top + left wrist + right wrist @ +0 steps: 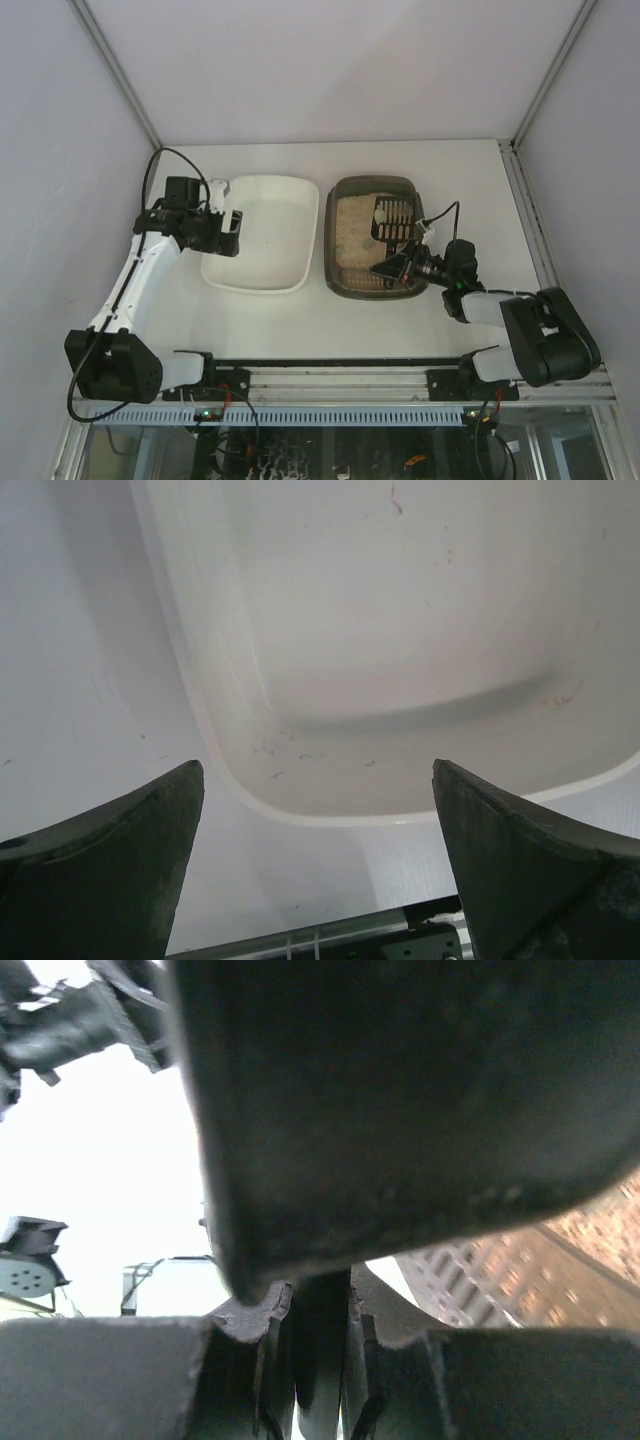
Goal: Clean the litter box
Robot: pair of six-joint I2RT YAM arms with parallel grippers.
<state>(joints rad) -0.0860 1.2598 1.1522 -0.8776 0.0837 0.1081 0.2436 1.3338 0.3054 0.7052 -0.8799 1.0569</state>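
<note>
From above, the litter box (331, 245) sat on the white table (420, 330), right of centre and just beside the white tray (255, 285). It was a dark brown-grey tray with rounded corners and glossy walls. Beige sandy litter (352, 225) covered its floor, and a black slotted scoop (392, 220) lay in its far right part. My right pincer (400, 266) reached over the near right corner of the box, clamped tight on the scoop's handle. My left pincer (232, 232) hung with its jaws spread wide at the left rim of the white tray, holding nothing.

Through my left wrist camera, my two dark fingers (120, 850) stood far apart with only air between them. Below lay the white tray's smooth floor (400, 630), faintly scuffed, with bare table (70, 660) beside it.

Through my right wrist camera, my fingers (120, 1380) were pressed together on a thin dark bar, the scoop's handle (320, 1350). A large blurred dark shape filled the top; I could not tell what it was. At the right edge, grainy beige litter (600, 1225) showed beside a slotted brown surface (490, 1280).
</note>
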